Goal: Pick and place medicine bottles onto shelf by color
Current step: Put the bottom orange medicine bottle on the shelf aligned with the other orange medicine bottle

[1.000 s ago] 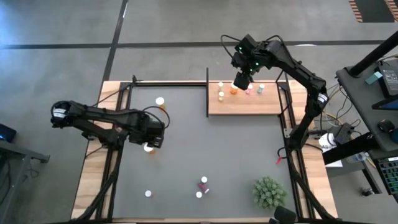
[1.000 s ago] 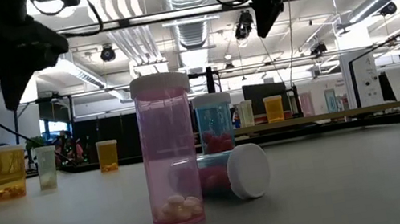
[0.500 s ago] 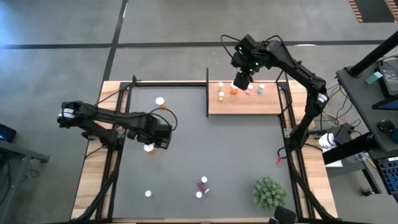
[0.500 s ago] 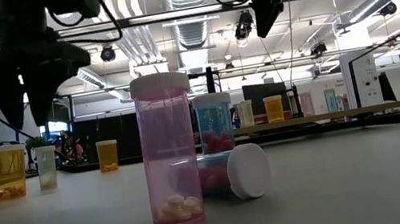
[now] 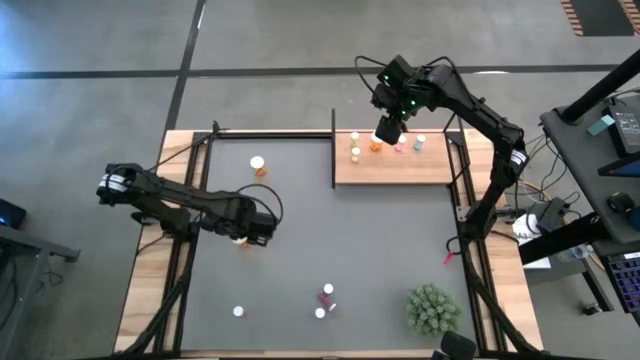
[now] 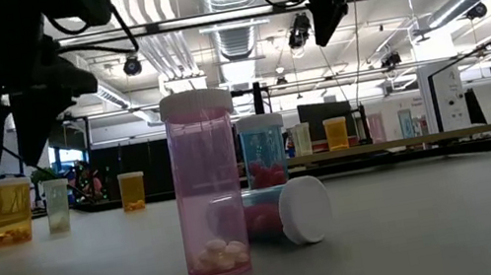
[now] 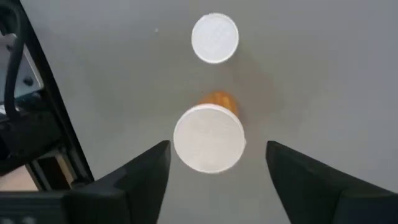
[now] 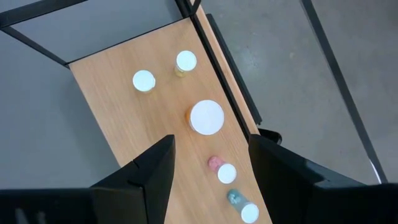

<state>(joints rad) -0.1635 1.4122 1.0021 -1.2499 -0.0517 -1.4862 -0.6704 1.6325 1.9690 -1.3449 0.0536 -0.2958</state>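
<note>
The left gripper (image 7: 214, 163) is held directly above an orange medicine bottle (image 7: 209, 138) on the dark grey mat (image 5: 380, 250) — its two fingers are spread apart, one on each side of the white cap, without touching it. A second, smaller white-capped bottle (image 7: 215, 38) is seen just beyond on the mat. From above, the left arm is shown reaching across the mat's left half, with another orange bottle (image 5: 258, 164) standing apart nearer the far edge.

The right gripper (image 8: 210, 163) is poised over the shelf (image 5: 440, 168) at the table's far side, its fingers parted and nothing between them. Below it on the wooden board, a large orange bottle (image 8: 206, 117) is flanked by two smaller bottles (image 8: 143, 80) on one side and by a pink one (image 8: 223, 170) and a blue one (image 8: 245, 210) on the other.

Near the front of the mat, a tall pink bottle (image 6: 207, 184) is seen upright — another lies on its side (image 6: 283, 213) just behind it. A green spiky plant (image 5: 433, 307) sits at the mat's near right corner.
</note>
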